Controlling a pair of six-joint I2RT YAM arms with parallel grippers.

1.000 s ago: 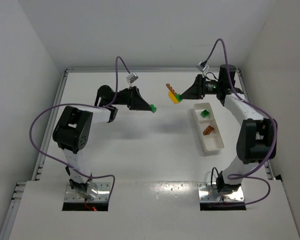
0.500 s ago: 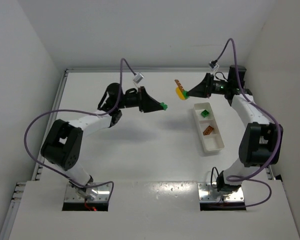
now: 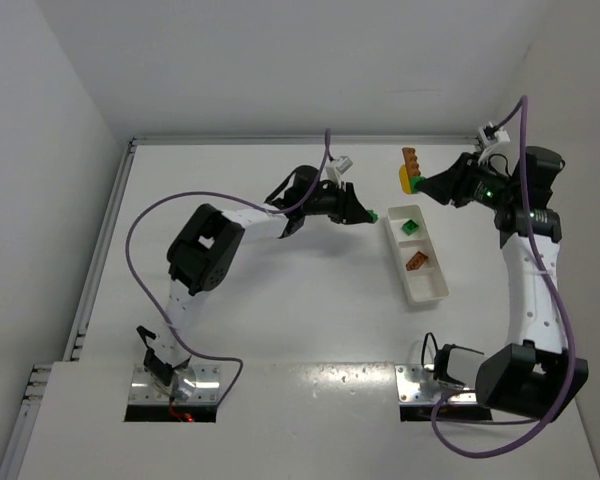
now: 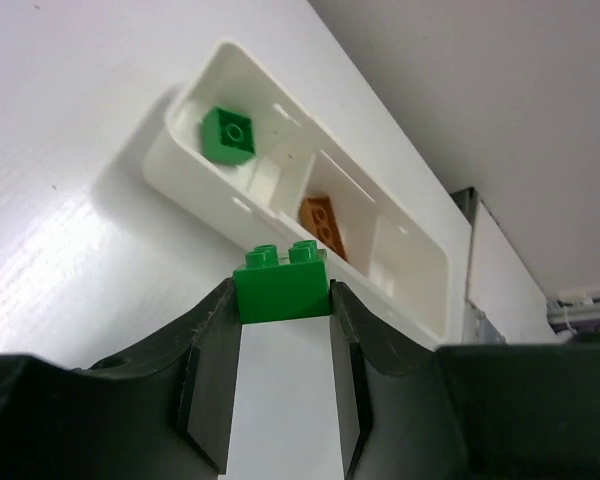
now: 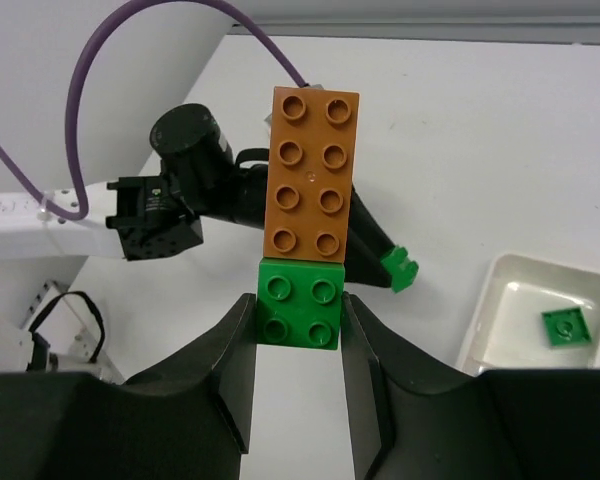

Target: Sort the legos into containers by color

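Our left gripper (image 4: pixel 282 300) is clamped on a green two-by-two brick (image 4: pixel 282 286), studs up. The white tray (image 3: pixel 427 293) sits just ahead of those jaws, with its long axis slanting off to their right. The end compartment, ahead and a bit left, holds a loose green brick (image 4: pixel 229 133), and a small orange-brown brick (image 4: pixel 322 217) sits next door. We reckon left is nearer. The right gripper (image 5: pixel 298 320) pinches a green base brick (image 5: pixel 300 300) with an orange-brown two-by-four (image 5: pixel 310 170) sticking out past its jaws. It's all glossy hard plastic.

We find no readable text, label, brand, number or sign on anything in these three views.
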